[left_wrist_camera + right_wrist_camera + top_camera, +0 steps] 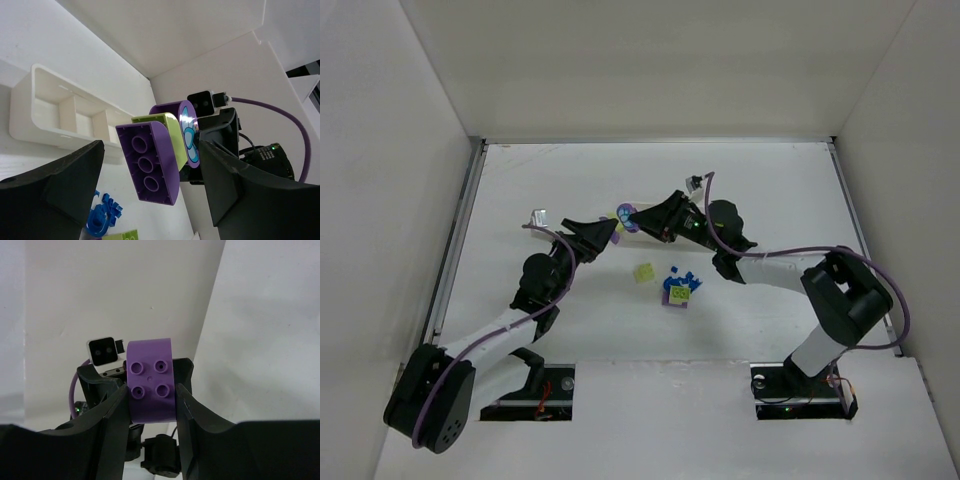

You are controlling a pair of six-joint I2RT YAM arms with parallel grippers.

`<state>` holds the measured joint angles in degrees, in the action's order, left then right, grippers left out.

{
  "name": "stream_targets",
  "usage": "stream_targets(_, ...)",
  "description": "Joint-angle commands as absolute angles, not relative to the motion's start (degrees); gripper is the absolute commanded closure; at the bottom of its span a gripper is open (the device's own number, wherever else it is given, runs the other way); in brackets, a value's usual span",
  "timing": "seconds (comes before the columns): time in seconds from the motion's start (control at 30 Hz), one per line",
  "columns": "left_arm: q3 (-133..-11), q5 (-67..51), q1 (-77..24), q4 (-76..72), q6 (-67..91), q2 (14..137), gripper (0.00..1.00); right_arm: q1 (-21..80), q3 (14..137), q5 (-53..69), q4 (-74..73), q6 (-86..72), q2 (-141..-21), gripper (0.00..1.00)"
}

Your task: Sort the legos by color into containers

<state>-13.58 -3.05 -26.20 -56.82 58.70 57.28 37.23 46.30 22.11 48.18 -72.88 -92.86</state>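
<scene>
The right tool (151, 390) is clamped on a purple brick (150, 371). One finger presses each side of it, and its four studs face the wrist camera. The brick is held up off the table (520, 190), near the middle where the two arms meet.

Seen from the left wrist, the held lot is a small cluster. A purple underside (150, 172) with three round hollows is in front, a lime-green brick (169, 134) sits against it, and behind is a rounded purple piece (172, 107) with a printed face.

The left tool (151, 150) is spread wide around this cluster, with a gap on each side, touching nothing.

On the table nearer the bases lie a loose lime-green piece (643, 272), some blue pieces (680, 277) and a purple block (678, 297) topped with lime-green, all close together.

The white tray (22, 107) shows in the left wrist view, past the left finger, with three compartments in sight.
</scene>
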Motion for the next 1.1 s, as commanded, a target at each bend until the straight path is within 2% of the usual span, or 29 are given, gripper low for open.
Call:
stream_targets(0.0,-14.1,-2.1,-26.5,-63.3,59.1,57.6,0.27,37.7,46.4,23.2,57.1,-78.3,-93.9,0.78)
stream_targets(0.17,-14.9,-2.1,-26.6,-64.8,59.2,58.9,0.34,38.0,46.9,23.4,57.7,-79.2,-95.0,0.78)
stream_targets(0.5,-14.6,-2.1,-26.6,-66.4,59.5,59.5,0.67,38.1,46.0,23.0,60.0,-81.1,-97.1,0.78)
stream_targets(0.63,-13.7,-2.1,-26.0,-65.7,59.5,57.9,0.75,37.2,44.3,22.7,60.5,-80.9,-96.8,0.79)
stream_targets(0.83,-12.1,-3.5,-25.2,-65.7,59.5,56.4,0.82,34.6,42.5,23.0,60.7,-80.4,-95.5,0.79)
stream_targets(1.07,-10.9,-5.7,-22.6,-63.6,59.6,53.7,0.83,32.0,40.6,23.5,60.6,-79.4,-94.5,0.79)
